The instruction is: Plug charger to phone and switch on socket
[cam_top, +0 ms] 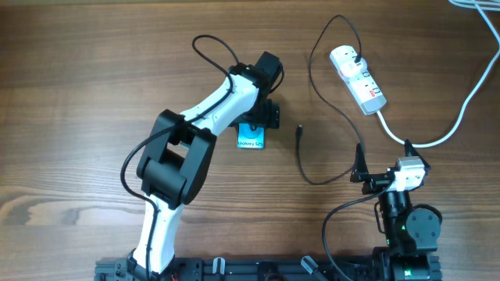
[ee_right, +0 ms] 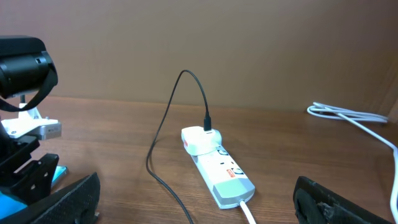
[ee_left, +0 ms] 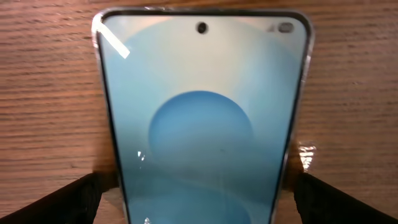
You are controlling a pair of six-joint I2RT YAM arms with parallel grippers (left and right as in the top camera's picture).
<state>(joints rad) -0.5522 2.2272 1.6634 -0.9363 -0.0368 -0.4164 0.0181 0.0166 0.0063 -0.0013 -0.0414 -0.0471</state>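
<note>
The phone (cam_top: 251, 140) lies flat at mid-table, with a cyan screen and a white text strip at its near end. It fills the left wrist view (ee_left: 202, 124). My left gripper (cam_top: 259, 117) is open and straddles the phone (ee_left: 199, 202), with a gap of bare wood on each side. The charger cable (cam_top: 312, 86) runs from the adapter in the socket (cam_top: 358, 78) and loops down to its black plug tip (cam_top: 299, 132), which lies loose right of the phone. My right gripper (cam_top: 360, 165) is open and empty, facing the socket (ee_right: 219, 169) from a distance (ee_right: 199, 208).
A thick white cord (cam_top: 461, 109) runs from the socket's near end off the far right edge, and it also shows in the right wrist view (ee_right: 348, 115). The left arm's wrist (ee_right: 22, 68) fills the left side of the right wrist view. The wooden table (cam_top: 78, 78) carries everything.
</note>
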